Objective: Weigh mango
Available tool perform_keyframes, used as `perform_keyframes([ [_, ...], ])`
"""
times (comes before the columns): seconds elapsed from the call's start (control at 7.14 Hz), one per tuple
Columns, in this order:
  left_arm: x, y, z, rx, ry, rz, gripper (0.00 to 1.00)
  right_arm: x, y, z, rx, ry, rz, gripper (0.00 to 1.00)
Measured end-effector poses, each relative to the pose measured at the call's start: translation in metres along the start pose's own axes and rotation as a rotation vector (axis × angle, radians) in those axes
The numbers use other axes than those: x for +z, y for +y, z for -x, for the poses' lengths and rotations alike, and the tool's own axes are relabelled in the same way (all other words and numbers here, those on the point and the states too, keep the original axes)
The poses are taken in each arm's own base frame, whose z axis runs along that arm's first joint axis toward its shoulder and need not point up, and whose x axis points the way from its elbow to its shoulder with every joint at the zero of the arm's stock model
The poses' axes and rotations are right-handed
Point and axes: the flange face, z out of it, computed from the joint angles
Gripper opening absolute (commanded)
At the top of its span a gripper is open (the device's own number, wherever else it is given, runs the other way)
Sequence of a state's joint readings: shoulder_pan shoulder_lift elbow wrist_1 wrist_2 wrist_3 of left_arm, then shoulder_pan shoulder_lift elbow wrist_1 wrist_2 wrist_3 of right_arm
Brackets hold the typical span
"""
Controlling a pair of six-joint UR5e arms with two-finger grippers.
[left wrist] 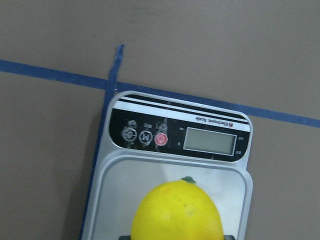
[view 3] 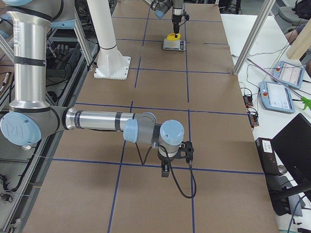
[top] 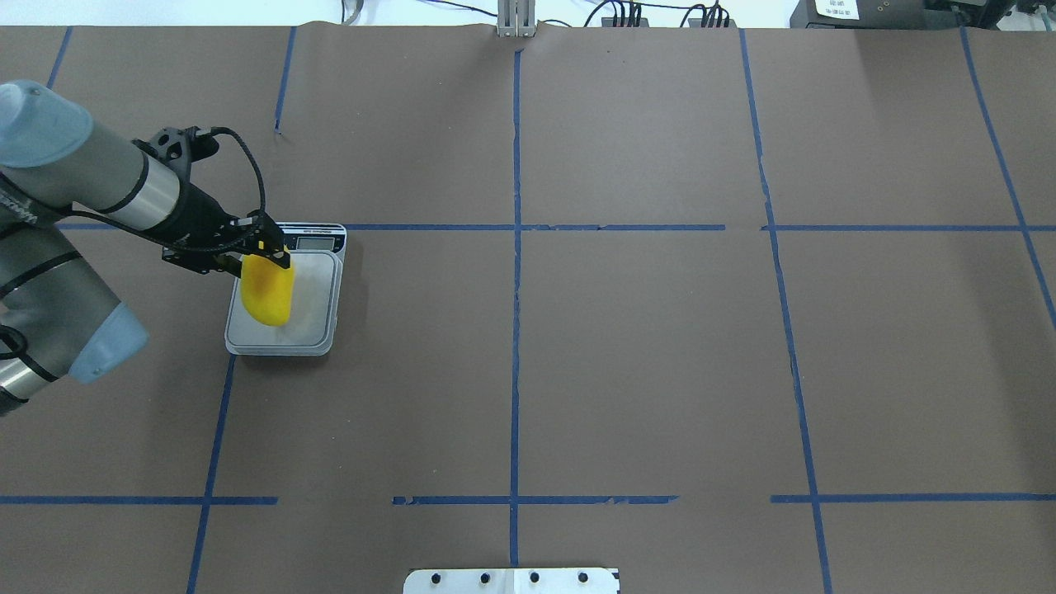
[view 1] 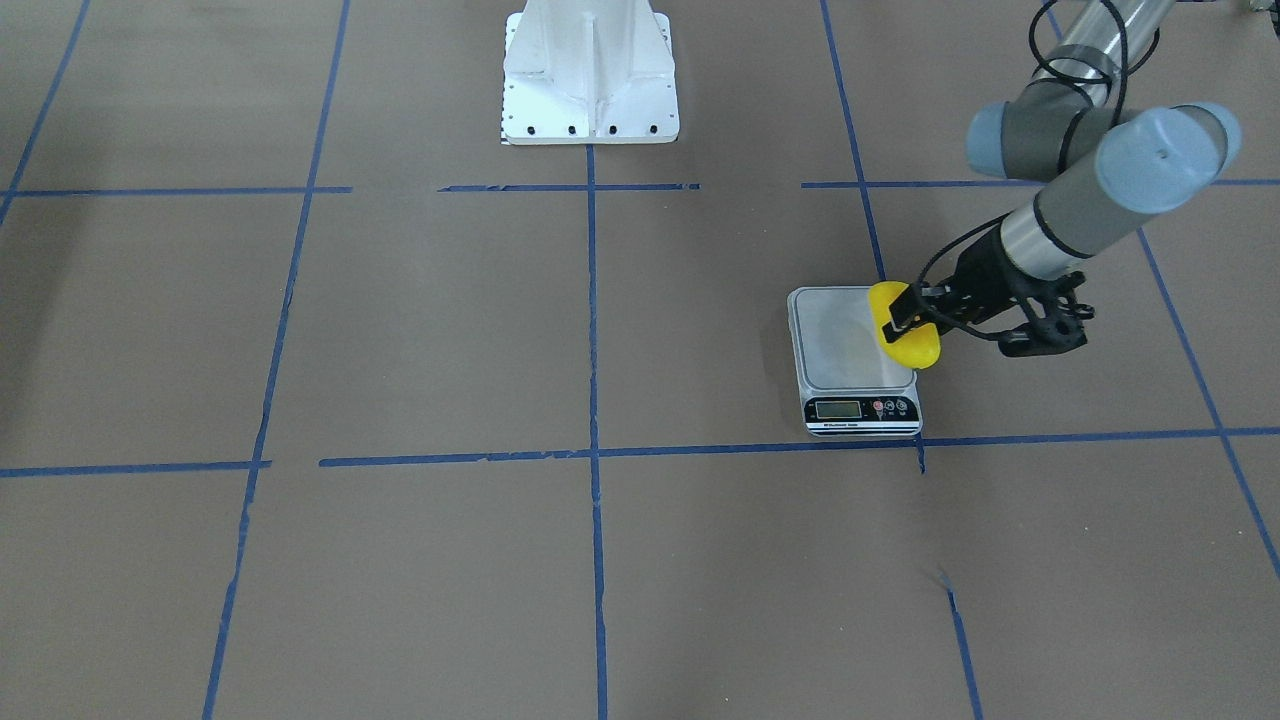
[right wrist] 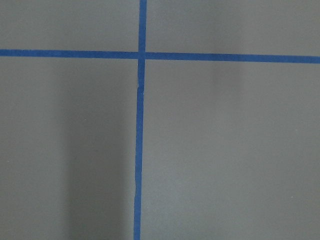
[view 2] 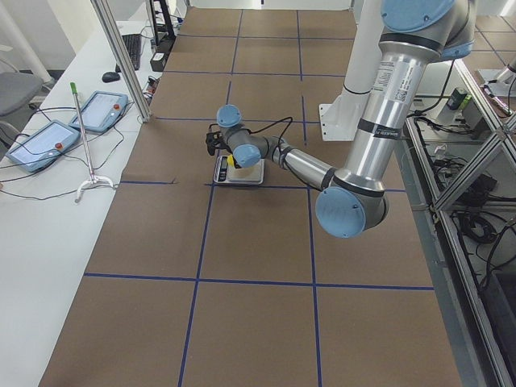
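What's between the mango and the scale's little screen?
Just a bare strip of the grey platform separates the mango from the display; the left wrist view shows it.

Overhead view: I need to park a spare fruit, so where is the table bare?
Everything right of the centre tape line is bare table. Crowded only at the left: the scale, the left gripper holding the mango over it, and that arm along the left edge.

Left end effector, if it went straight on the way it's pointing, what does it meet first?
The scale platform, just below. The left end effector points down at it, so the mango it holds would likely touch first; the gap is unclear.
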State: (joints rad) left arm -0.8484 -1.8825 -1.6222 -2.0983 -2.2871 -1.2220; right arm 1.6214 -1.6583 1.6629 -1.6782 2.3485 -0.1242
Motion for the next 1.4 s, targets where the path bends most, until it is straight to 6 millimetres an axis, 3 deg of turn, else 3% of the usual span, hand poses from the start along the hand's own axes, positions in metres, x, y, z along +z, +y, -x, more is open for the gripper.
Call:
perform_keyframes([
  [0.42, 0.012, 0.003, -0.008, 0.001, -0.01, 0.002, 1.0, 0.0, 0.0, 0.0, 0.0, 0.0, 0.0, 1.0],
  [0.7, 0.009, 0.001, -0.005, -0.004, -0.024, -0.008, 1.0, 0.0, 0.0, 0.0, 0.0, 0.0, 0.0, 1.0],
  [0.84, -0.009, -0.01, 0.004, 0.007, -0.037, -0.032, 1.0, 0.0, 0.0, 0.0, 0.0, 0.0, 0.0, 1.0],
  [0.98, -0.036, -0.022, 0.03, 0.05, -0.06, -0.063, 1.0, 0.0, 0.0, 0.0, 0.0, 0.0, 0.0, 1.0],
  [1.12, -0.061, -0.028, 0.068, 0.092, -0.09, -0.089, 1.0, 0.0, 0.0, 0.0, 0.0, 0.0, 0.0, 1.0],
  [1.26, -0.093, -0.032, 0.124, 0.142, -0.13, -0.12, 1.0, 0.0, 0.0, 0.0, 0.0, 0.0, 0.0, 1.0],
  [1.4, -0.129, -0.033, 0.192, 0.207, -0.183, -0.149, 1.0, 0.0, 0.0, 0.0, 0.001, 0.0, 0.001, 1.0],
])
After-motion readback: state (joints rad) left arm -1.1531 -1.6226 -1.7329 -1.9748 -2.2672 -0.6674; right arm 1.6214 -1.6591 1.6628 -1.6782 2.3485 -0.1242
